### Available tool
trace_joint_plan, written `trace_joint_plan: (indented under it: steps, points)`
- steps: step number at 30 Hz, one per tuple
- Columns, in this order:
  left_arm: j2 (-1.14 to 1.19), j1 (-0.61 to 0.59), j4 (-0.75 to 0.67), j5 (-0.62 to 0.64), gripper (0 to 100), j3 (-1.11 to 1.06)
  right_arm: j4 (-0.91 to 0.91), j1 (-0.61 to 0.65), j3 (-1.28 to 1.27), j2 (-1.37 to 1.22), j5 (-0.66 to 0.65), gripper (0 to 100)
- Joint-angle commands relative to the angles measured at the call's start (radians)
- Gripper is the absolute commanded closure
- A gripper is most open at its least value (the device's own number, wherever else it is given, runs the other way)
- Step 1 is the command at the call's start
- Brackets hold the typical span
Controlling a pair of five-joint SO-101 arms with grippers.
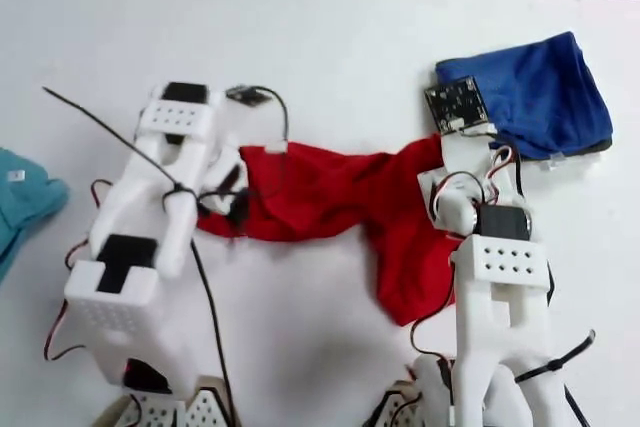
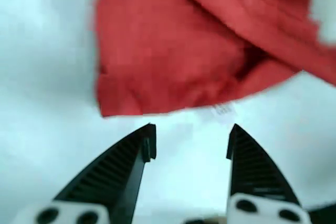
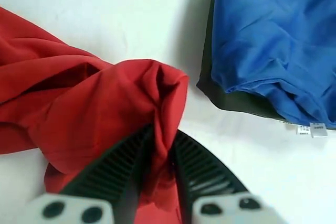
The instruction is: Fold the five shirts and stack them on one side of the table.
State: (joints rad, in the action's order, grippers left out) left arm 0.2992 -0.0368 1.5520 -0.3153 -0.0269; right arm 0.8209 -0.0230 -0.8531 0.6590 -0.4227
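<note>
Presently: crumpled red cloth shirt (image 1: 330, 197) on white table (image 1: 350, 27); right gripper (image 3: 161, 148) pinched tight on its fold; left gripper (image 2: 191, 141) wide apart, empty, beside it; folded blue fabric shirt (image 1: 540, 87) nearby.

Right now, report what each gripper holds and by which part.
The right gripper is shut on the red shirt, pinching a bunched fold at its end nearest the blue shirt. The left gripper is open and holds nothing.
</note>
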Motion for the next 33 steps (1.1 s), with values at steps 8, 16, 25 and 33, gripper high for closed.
trace_joint_plan:
  steps: [8, 16, 25, 33]
  points:
    - [0.064, -0.140, -0.158, 0.000, 76, 0.024, -0.013, -0.010, 0.006, 0.042, -0.008, 97.9]
    - [0.293, -0.095, -0.114, 0.009, 76, 0.136, -0.013, -0.010, 0.006, 0.042, -0.012, 97.9]
    - [0.318, -0.074, -0.066, 0.009, 95, 0.160, -0.012, -0.050, 0.006, 0.042, -0.009, 97.9]
    - [0.186, -0.075, 0.114, 0.054, 97, 0.237, -0.021, -0.047, 0.008, 0.036, -0.008, 97.9]
